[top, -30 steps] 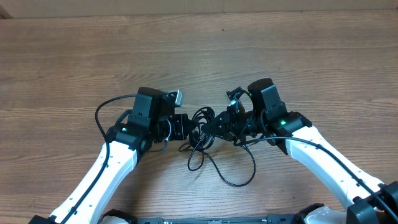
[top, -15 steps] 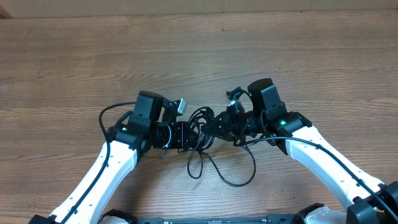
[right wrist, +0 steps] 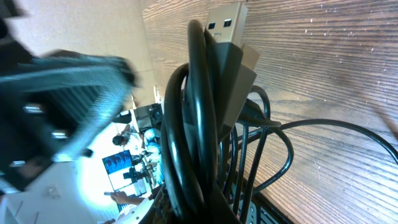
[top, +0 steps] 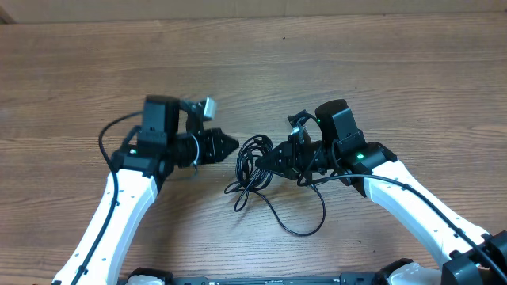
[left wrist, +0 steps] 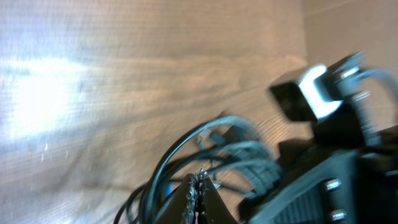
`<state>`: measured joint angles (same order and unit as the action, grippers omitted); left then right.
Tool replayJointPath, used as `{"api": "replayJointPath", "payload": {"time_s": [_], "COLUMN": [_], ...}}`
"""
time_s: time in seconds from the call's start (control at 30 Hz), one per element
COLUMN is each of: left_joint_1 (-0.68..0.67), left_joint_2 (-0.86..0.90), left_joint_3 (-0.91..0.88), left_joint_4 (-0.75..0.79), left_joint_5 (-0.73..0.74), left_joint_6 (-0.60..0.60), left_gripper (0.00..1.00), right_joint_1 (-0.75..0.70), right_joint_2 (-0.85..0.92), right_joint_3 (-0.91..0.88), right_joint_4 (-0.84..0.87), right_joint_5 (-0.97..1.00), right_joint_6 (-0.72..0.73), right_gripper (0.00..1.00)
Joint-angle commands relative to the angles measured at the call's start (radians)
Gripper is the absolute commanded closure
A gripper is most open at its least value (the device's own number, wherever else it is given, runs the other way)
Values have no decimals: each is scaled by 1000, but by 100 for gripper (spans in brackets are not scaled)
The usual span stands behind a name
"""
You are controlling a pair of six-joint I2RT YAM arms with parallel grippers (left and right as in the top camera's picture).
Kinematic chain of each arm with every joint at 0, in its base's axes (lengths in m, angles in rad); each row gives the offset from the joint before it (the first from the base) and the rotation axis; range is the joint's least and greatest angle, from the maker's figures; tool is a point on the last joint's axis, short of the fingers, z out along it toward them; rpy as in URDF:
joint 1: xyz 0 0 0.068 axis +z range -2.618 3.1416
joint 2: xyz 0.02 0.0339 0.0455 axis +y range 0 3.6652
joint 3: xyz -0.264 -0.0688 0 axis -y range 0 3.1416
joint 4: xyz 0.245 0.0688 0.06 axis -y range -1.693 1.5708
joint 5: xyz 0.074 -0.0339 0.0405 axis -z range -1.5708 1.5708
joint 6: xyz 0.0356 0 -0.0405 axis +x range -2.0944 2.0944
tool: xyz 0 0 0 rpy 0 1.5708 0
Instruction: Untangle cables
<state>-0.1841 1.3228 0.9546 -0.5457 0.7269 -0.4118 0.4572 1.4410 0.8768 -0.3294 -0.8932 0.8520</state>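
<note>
- Leftward, toward 9 o'clock, went the left tool (top: pixel 232 145). A second before it sat against the tangle, and now it stood just beside the outermost loop, not touching it. The right tool (top: pixel 266 163) had kept its place.
- The left tool's jaws were pressed fully together, the tips meeting in a point. In the left wrist view the left tool (left wrist: pixel 199 190) showed its toothed pads closed on each other, with no cord seen between them.
- The right tool was squeezed narrow at the 3 o'clock side of the tangle. It was clamped on the cables (top: pixel 250 168), with its tips buried among the loops.
- The cables were thin black cords held up above the wooden table (top: pixel 253 63) near its middle, between the two tools. They were knotted into overlapping loops. One long slack loop trailed off toward 5 o'clock and a shorter one toward 7 o'clock.
- In the right wrist view the cables (right wrist: pixel 193 124) rose side by side from the bottom edge. A USB plug (right wrist: pixel 227 18) with a metal shell stood at 12 o'clock.
- Which strand belonged to which cord could not be told.
- The right tool's own fingers were hidden behind the bundle in its wrist view.
- The left wrist view was blurred, so the cables (left wrist: pixel 245 149) showed there only as smeared arcs.
</note>
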Motion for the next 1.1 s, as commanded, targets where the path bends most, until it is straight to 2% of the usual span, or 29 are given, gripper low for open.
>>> {"api": "replayJointPath", "payload": {"time_s": [0.0, 0.23, 0.4, 0.5, 0.8, 1.07], "left_joint_1": [0, -3, -82, -129, -164, -167], "left_joint_2": [3, 7, 32, 48, 63, 63], "left_joint_3": [47, 45, 45, 45, 42, 24], "left_joint_4": [27, 46, 73, 68, -50, -98], "left_joint_5": [33, 5, -8, -71, -220, -212], "left_joint_6": [-22, -22, -10, -11, -11, -10], "left_gripper": [96, 96, 96, 96, 95, 96], "right_joint_1": [-4, -4, -4, -4, -4, -4], "right_joint_2": [-21, -21, -21, -21, -21, -21], "right_joint_3": [22, 22, 22, 22, 22, 22], "right_joint_4": [10, 10, 10, 10, 10, 10], "right_joint_5": [-13, -13, -13, -13, -13, -13], "right_joint_6": [-10, -10, -10, -10, -10, -10], "right_gripper": [96, 96, 96, 96, 96, 95]}}
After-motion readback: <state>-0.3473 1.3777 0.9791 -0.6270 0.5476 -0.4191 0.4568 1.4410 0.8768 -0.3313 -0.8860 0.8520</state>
